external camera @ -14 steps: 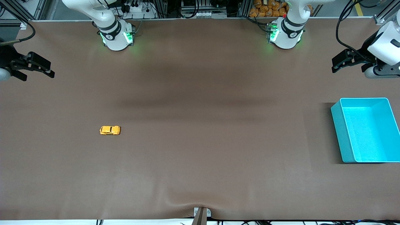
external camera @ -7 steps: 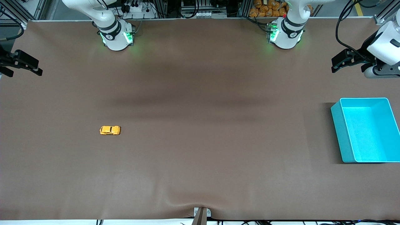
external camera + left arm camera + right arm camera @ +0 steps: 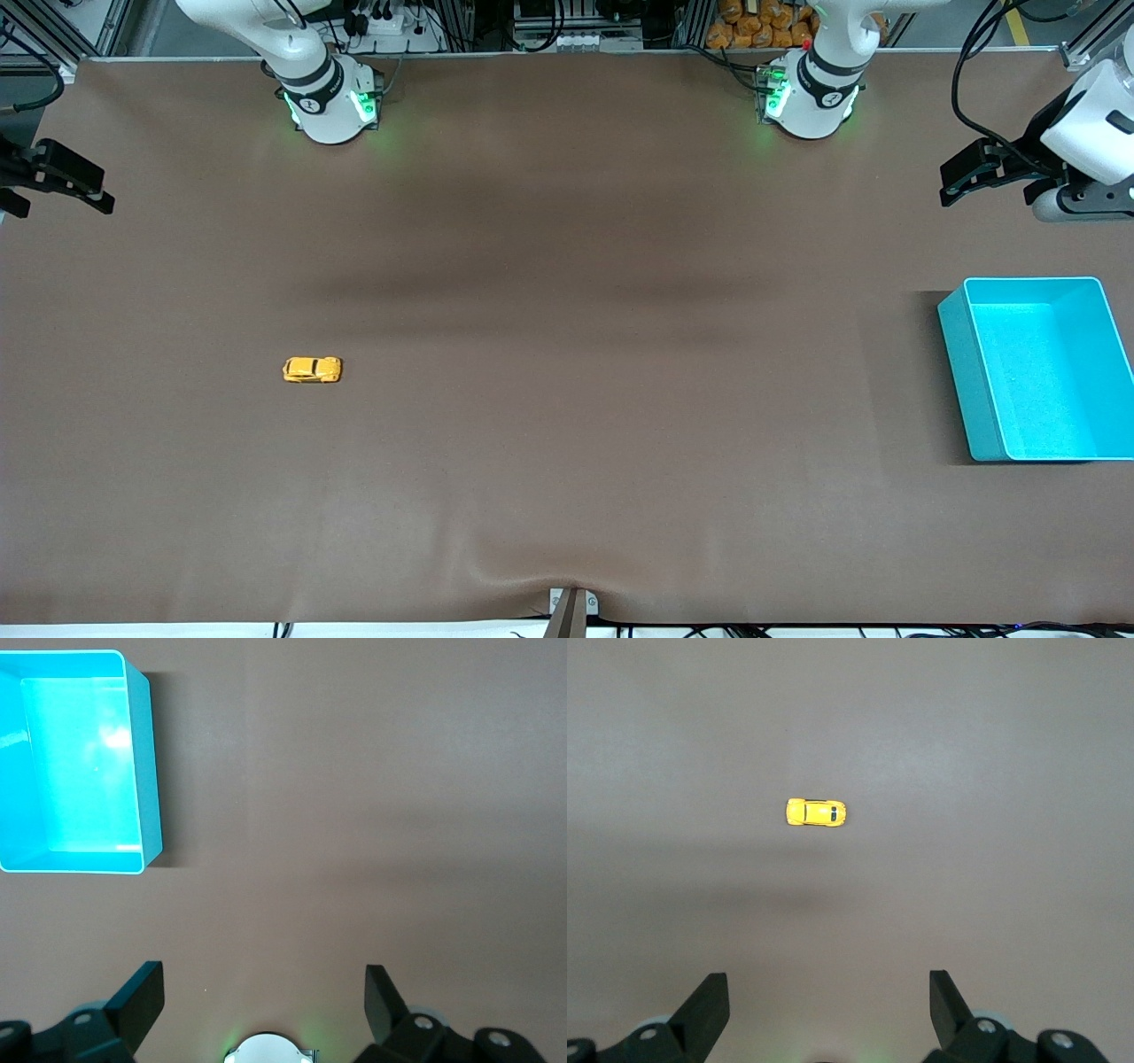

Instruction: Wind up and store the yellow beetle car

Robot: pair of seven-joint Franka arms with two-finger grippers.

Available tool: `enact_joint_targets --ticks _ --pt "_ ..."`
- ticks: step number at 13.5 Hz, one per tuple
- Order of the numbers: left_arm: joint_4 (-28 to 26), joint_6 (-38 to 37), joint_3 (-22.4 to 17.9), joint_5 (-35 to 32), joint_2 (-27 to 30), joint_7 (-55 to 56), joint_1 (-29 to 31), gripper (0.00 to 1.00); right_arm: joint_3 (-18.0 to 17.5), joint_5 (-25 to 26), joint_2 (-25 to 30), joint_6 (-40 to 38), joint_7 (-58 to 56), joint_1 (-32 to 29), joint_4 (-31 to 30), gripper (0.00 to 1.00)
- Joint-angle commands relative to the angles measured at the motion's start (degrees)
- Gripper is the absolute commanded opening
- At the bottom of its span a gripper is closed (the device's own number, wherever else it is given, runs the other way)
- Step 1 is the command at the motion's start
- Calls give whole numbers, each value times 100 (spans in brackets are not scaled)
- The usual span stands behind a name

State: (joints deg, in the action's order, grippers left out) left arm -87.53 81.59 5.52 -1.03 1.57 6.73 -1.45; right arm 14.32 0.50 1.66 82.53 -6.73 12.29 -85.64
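The yellow beetle car (image 3: 312, 369) sits alone on the brown table mat toward the right arm's end; it also shows in the right wrist view (image 3: 816, 811). My right gripper (image 3: 60, 204) hangs open and empty over the table's edge at the right arm's end, well apart from the car; its fingers are spread wide in the right wrist view (image 3: 828, 992). My left gripper (image 3: 952, 183) is open and empty above the mat at the left arm's end, farther from the front camera than the turquoise bin (image 3: 966, 381). The left wrist view shows the spread gripper (image 3: 263, 992) and the empty bin (image 3: 149, 771).
The right arm's base (image 3: 330, 102) and the left arm's base (image 3: 808, 97) stand with green lights at the table's edge farthest from the front camera. A small bracket (image 3: 571, 610) sits at the edge nearest that camera. The mat bulges slightly there.
My right gripper has moved outward toward the table's edge at the right arm's end, mostly in the first half second. The left arm, the car and the bin have not moved.
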Motion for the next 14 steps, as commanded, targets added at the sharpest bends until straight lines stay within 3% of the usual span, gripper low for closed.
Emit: enact_joint_targets --ticks 1,11,14 --pt "8 6 2 85 63 -49 30 100 -52 3 -173 70 -538 71 74 100" --pt "8 6 2 85 63 -49 39 100 -52 -190 -982 659 -2207 396 21 100" --pt "8 6 2 94 63 -49 39 100 -52 318 -1097 1035 -3288 773 -398 100"
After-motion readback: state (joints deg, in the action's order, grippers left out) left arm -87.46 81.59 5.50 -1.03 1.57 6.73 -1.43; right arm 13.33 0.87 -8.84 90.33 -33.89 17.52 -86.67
